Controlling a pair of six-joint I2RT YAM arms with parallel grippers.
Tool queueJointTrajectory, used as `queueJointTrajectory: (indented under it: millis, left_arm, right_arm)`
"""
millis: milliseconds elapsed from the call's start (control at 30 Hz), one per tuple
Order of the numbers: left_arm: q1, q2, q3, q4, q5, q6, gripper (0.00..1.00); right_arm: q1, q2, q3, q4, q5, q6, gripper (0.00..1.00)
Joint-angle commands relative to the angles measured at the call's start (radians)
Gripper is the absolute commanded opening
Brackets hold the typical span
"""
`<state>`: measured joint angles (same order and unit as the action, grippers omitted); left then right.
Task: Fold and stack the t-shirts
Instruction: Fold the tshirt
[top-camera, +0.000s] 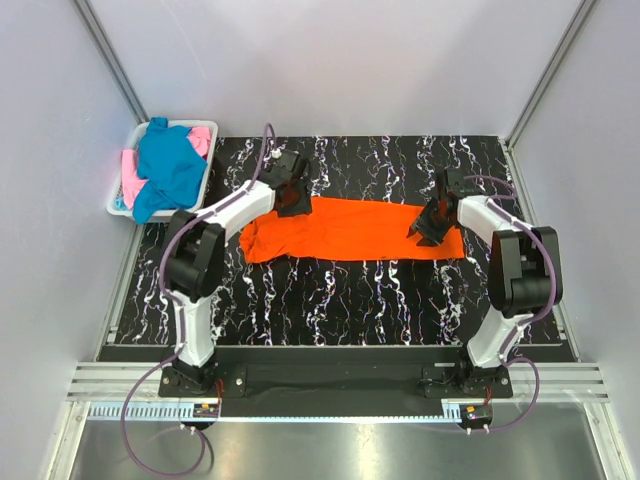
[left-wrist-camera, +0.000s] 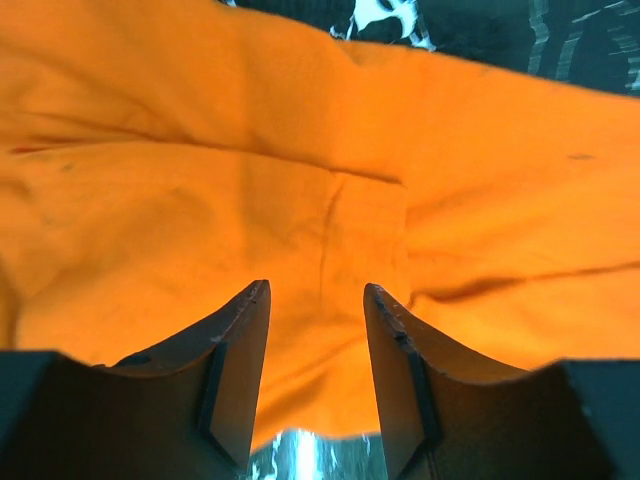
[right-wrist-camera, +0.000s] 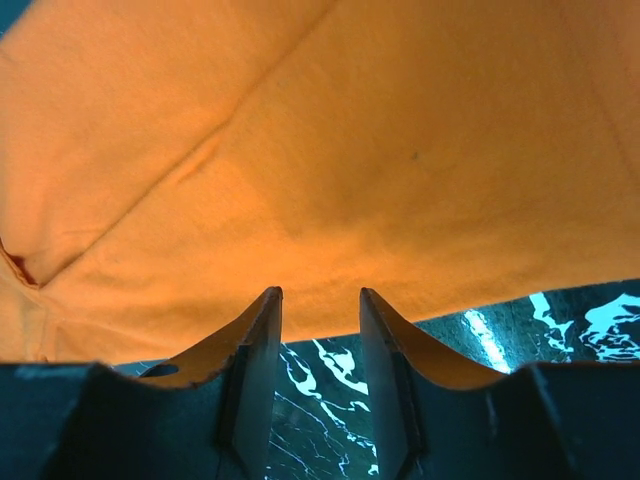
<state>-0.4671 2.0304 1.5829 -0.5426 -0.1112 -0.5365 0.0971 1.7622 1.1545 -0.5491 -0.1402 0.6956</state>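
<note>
No finished stack shows anywhere, so I judge the job to be in its early part. Nearest the arm bases, the black marbled worktop (top-camera: 350, 300) carries the orange t-shirt (top-camera: 350, 230), laid flat as one long band running left to right across the middle. That shape suggests it has had a lengthwise fold, though the layers cannot be counted from above. The right fingers (right-wrist-camera: 250, 370) stand moderately apart with nothing between them. They hover over the near edge of the cloth at the band's right end, with bare marble visible in the gap. The left fingers (left-wrist-camera: 235, 350) are likewise parted and empty, poised just above a creased, seamed patch at the band's far left corner. Neither arm holds any cloth. What remains for this shirt, by my reading, is the crosswise folding that would bring it down to a compact packet. Farther off, at the far left corner, the white basket (top-camera: 113, 205) holds the teal-blue t-shirt (top-camera: 170, 165) heaped over the pink t-shirt (top-camera: 130, 185). Both are crumpled and unfolded, so two full shirts and all the stacking are left.
</note>
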Motion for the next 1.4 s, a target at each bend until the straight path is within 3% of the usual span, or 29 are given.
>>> queueJointTrajectory:
  millis: [0, 300, 500, 1067, 1367]
  left_arm:
    - [0.002, -0.131, -0.052, 0.047, -0.027, -0.019, 0.48]
    - [0.002, -0.194, -0.13, -0.079, -0.01, -0.079, 0.48]
    - [0.002, -0.148, -0.11, -0.155, -0.036, -0.129, 0.47]
    - [0.019, 0.109, 0.149, -0.436, -0.143, -0.18, 0.44]
    - [0.102, 0.197, 0.261, -0.533, -0.168, -0.215, 0.41]
  right_arm:
    - [0.0, 0.032, 0.12, -0.032, 0.039, -0.051, 0.45]
    - [0.0, 0.239, 0.423, -0.202, 0.1, -0.172, 0.47]
    - [0.0, 0.347, 0.525, -0.291, 0.171, -0.242, 0.46]
    - [0.007, 0.418, 0.499, -0.341, 0.172, -0.297, 0.45]
    - [0.023, 0.372, 0.395, -0.345, 0.22, -0.286, 0.45]
